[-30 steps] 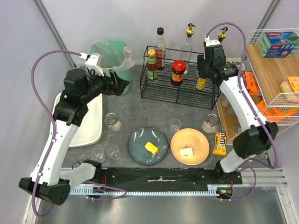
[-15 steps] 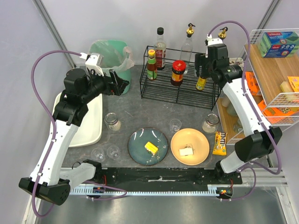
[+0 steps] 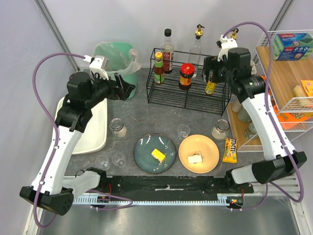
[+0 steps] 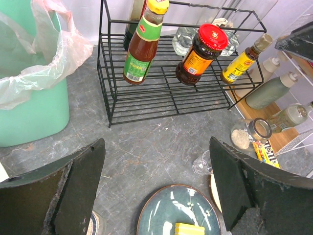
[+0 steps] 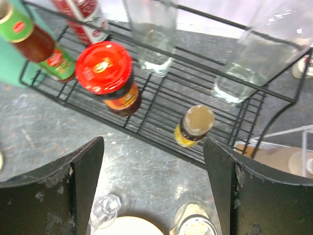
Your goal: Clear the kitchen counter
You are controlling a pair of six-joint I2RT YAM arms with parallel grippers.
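**A:** What sits nearest?

**B:** At the bottom of the overhead view there is a blue plate (image 3: 144,149) and a yellow plate (image 3: 210,147), each with a scrap of food on it. A candy bar (image 3: 230,150) lies at lower right. Just above them stand a glass (image 3: 183,130) and a jar (image 3: 220,129). The dark counter (image 3: 146,115) fills the middle of the frame, and I'd say most of the clearing is still to do.

**A:** And the claws?

**B:** The left claw (image 4: 157,147) hangs wide and empty at upper left, beside the green bin (image 3: 115,63). The right claw (image 5: 152,147) is also spread wide and holds nothing. It is over the wire rack (image 3: 195,100) at upper centre, above a small yellow bottle (image 5: 194,125) that stands there.

**A:** How should it go on?

**B:** I'd lift it straight up clear of the rails before swinging. That way neither finger clips the red-lidded jar (image 5: 105,68) next to the bottle. Then it can come down on the near things.

**A:** Anything changed?

**B:** Only the right arm. Its wrist has shifted rightward and its elbow has dropped toward the lower right. The left arm and every item are where they were.
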